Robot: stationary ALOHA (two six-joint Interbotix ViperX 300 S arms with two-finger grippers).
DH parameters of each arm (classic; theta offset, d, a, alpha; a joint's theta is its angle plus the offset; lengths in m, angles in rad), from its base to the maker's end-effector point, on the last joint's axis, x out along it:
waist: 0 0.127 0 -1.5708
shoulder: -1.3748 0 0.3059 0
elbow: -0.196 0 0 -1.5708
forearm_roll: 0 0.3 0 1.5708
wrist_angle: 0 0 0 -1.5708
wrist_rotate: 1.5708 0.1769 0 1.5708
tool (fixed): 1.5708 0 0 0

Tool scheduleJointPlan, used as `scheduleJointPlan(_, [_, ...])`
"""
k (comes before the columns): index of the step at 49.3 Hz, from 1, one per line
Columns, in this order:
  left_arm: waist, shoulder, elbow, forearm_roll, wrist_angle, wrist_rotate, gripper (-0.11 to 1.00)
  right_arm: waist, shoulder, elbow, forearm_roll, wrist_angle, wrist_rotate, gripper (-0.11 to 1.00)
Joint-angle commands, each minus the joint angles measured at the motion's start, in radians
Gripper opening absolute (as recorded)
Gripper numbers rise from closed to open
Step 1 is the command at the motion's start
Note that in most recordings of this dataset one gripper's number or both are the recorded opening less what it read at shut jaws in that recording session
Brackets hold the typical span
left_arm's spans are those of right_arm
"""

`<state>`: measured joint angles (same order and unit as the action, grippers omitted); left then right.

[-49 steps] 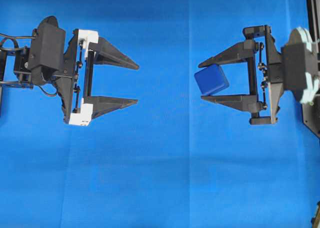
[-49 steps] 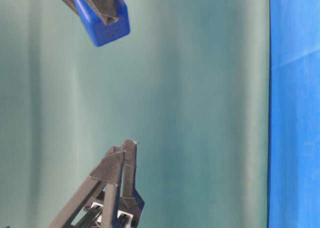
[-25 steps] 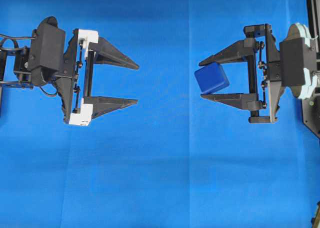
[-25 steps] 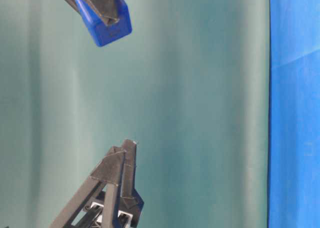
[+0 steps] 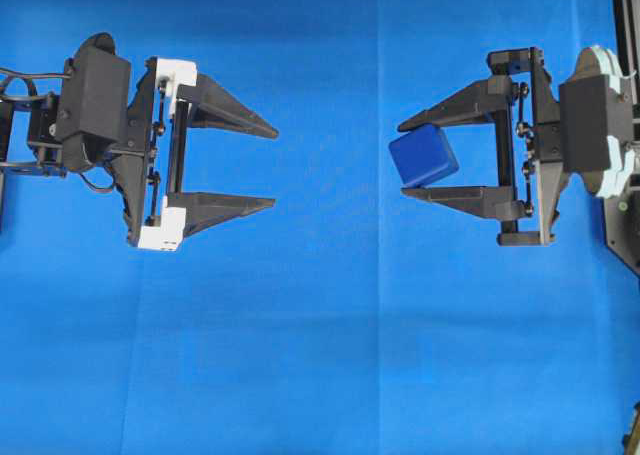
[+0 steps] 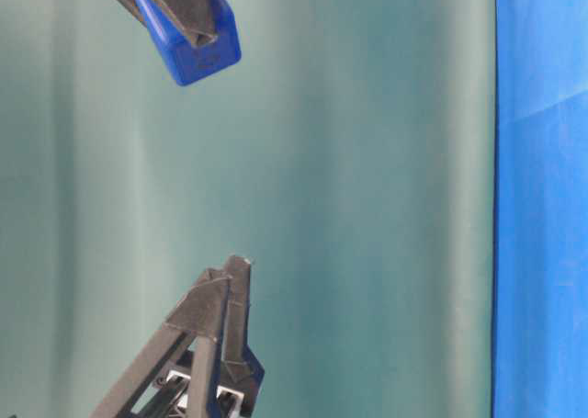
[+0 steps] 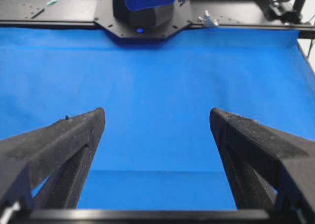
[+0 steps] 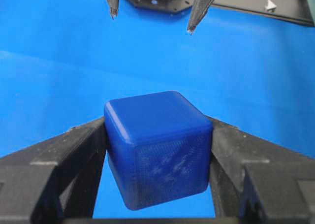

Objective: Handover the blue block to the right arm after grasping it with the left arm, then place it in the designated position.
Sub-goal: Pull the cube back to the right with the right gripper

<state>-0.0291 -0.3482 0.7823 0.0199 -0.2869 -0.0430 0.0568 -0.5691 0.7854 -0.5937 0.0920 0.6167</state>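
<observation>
A bright-blue cloth (image 5: 320, 355) with faint fold creases covers the bench, and both arms hang above it, facing each other. The black right pincer (image 5: 402, 161) with pointed fingers is clamped on the small dark-blue rounded-edge cube (image 5: 423, 156), pinched near the fingertips and tilted, clear of the cloth. Well away from the cube, the white-bracketed left pincer (image 5: 276, 168) stands wide and empty, so the handover looks still to come.
</observation>
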Motion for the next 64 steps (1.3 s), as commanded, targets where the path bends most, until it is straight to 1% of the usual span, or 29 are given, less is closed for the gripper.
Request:
scheduleJointPlan(1, [0.003,-0.018,-0.018,0.002,-0.009,0.002,0.92,0.0,-0.008,-0.029,0.0,-0.003,0.002,0.5])
scheduleJointPlan(24, [0.003,-0.018,-0.02,0.002,-0.009,0.002,0.92,0.0,-0.008,-0.029,0.002,0.029,0.009,0.5])
scheduleJointPlan(36, [0.003,-0.018,-0.021,0.002,-0.009,0.002,0.92,0.008,-0.008,-0.028,0.011,0.126,0.023,0.49])
scheduleJointPlan(44, [0.003,-0.018,-0.023,0.002,-0.009,0.002,0.92,0.031,-0.008,-0.028,0.015,0.256,0.04,0.49])
scheduleJointPlan(49, [0.003,-0.018,-0.025,0.002,-0.009,0.002,0.92,0.044,-0.008,-0.028,0.031,0.316,0.04,0.5])
scheduleJointPlan(55, [0.002,-0.017,-0.026,0.002,-0.009,0.002,0.92,0.046,-0.008,-0.028,0.048,0.339,0.04,0.5])
scheduleJointPlan(64, [0.002,-0.017,-0.026,0.0,-0.009,0.002,0.92,0.046,-0.008,-0.029,0.048,0.337,0.037,0.49])
